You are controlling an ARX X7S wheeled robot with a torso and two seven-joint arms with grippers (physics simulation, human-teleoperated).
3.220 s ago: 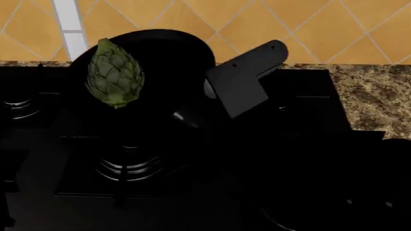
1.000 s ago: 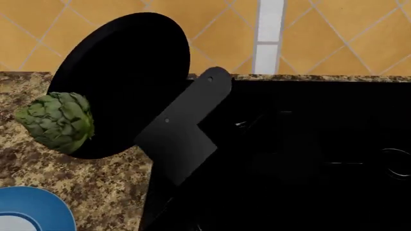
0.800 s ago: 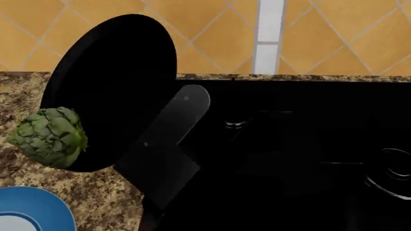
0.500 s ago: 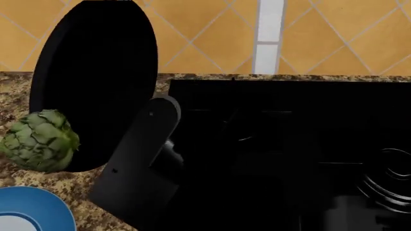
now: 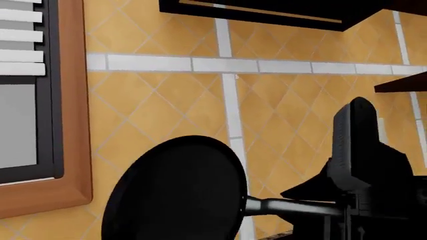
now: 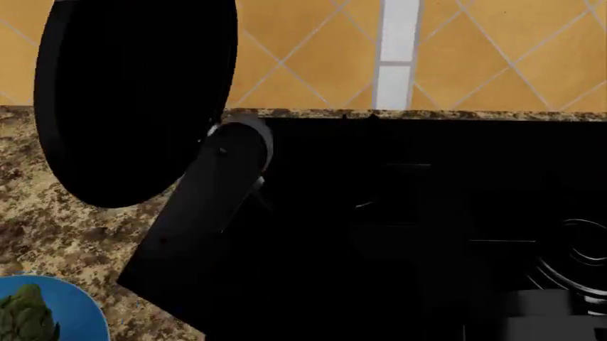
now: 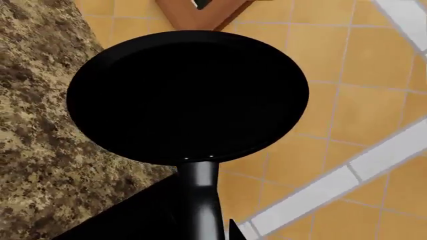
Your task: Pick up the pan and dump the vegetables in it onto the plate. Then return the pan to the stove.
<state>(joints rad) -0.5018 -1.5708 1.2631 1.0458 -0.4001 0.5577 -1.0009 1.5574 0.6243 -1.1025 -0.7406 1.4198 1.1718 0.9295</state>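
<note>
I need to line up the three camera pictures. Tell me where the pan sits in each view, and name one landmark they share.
Head view: the pan fills the upper left, tilted steeply over the granite counter.
Left wrist view: lower centre, seen from its open side, handle running toward the right gripper.
Right wrist view: centre, empty, handle pointing at the camera.
Shared landmark: the orange tiled wall with white strips.

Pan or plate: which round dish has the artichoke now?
The blue plate, flat on the counter, holds the artichoke. The black pan is tipped up and empty.
</note>
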